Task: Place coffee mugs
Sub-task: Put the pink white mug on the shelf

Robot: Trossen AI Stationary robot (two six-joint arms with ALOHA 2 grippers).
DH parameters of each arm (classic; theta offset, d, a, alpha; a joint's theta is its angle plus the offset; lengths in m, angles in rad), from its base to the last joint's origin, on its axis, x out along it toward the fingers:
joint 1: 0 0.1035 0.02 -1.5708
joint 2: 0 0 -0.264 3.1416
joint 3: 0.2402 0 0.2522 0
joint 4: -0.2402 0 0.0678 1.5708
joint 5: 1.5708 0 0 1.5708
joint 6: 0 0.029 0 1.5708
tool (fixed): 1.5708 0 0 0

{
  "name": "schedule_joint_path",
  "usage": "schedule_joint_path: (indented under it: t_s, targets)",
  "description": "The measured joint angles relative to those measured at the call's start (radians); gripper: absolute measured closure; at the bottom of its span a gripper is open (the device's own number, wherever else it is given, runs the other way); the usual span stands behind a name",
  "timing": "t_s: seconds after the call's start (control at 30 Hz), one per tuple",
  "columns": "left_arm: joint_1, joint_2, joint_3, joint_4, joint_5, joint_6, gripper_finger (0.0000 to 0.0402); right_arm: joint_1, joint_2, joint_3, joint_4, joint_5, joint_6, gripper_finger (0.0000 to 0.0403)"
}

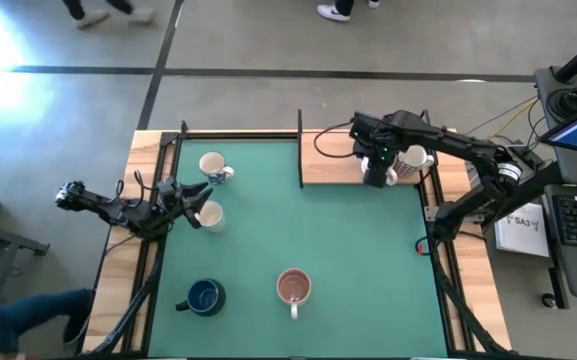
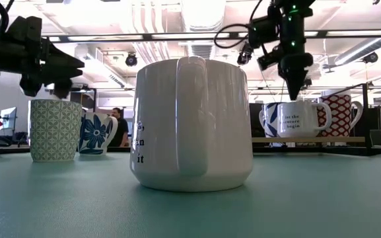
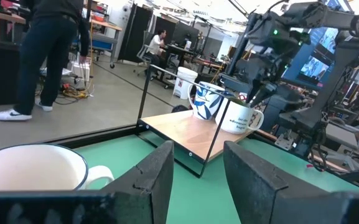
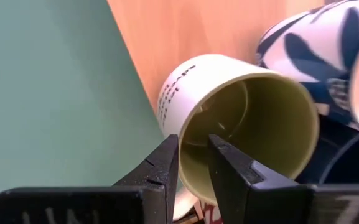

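Note:
My right gripper (image 1: 376, 176) hangs over the wooden shelf (image 1: 333, 170) at the table's far right. It is part open just above a white lettered mug (image 2: 300, 119) with an olive inside (image 4: 247, 118). A blue-patterned mug (image 2: 268, 119) and a red-patterned mug (image 2: 340, 114) stand behind it. My left gripper (image 1: 198, 197) is open and empty at the left. It is between a blue-flowered mug (image 1: 213, 165) and a green-patterned mug (image 1: 208, 214), and above them in the low view (image 2: 45, 73). A dark blue mug (image 1: 205, 296) and a white mug with a pink inside (image 1: 294, 287) stand near the front edge. My right gripper is not gripping the lettered mug; its fingers are slightly apart at the rim (image 4: 182, 124). The fingers come from above, pointing down. The mug stands upright with its base on the wooden shelf (image 2: 309, 139).
A thin black frame (image 1: 300, 150) rises at the shelf's left edge. Black rails run along the table's sides. The middle of the green mat (image 1: 348, 240) is bare. People stand and sit in the room beyond the table.

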Motion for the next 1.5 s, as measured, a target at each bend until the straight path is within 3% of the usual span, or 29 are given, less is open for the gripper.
schedule_joint_path:
  t_s: [0.13, 0.33, 0.43, 0.9, 1.07, 1.5]
  targets:
    - [0.0, 0.0, 0.0, 0.0, 0.0, 0.0, 0.0278, 0.006, -0.001, 0.043, -0.032, -0.023, 0.084, 0.033]
    - [0.0, 0.0, 0.0, 0.0, 0.0, 0.0, 0.0278, 0.053, -0.006, 0.05, -0.035, -0.263, 0.269, 0.0332]
    - [0.0, 0.0, 0.0, 0.0, 0.0, 0.0, 0.0278, 0.117, -0.006, 0.049, -0.019, -0.288, 0.291, 0.0335]
    - [0.0, 0.0, 0.0, -0.003, 0.0, 0.0, 0.0278, 0.613, -0.006, 0.041, 0.192, -0.276, 0.333, 0.0335]
    - [0.0, 0.0, 0.0, -0.005, 0.0, 0.0, 0.0278, 0.771, -0.006, 0.023, 0.258, -0.156, 0.387, 0.0337]
    - [0.0, 0.0, 0.0, 0.011, 0.0, 0.004, 0.0278, 0.994, -0.006, -0.018, 0.291, -0.012, 0.696, 0.034]
